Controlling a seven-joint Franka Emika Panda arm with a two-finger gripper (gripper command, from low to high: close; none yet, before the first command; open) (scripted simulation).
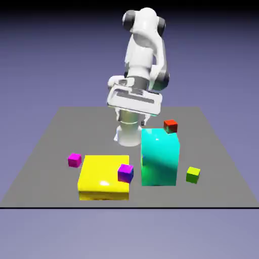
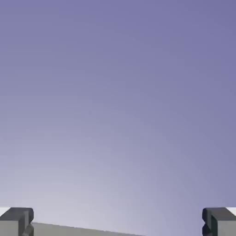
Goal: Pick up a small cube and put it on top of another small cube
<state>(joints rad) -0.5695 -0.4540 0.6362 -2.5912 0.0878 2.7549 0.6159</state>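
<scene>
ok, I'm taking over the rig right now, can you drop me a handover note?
Gripper: fingers wide open, nothing between them, up off the table.
Job cube: small lime-green cube on the table, beside the teal block on the exterior view's right, nothing on top of it.
Others: red cube at the teal block's top far corner, can't tell if on or behind; magenta cube left of the yellow block in the exterior view.
Done: no grasp, no cube-on-cube stack visible.
Left: pick, place, release.
</scene>
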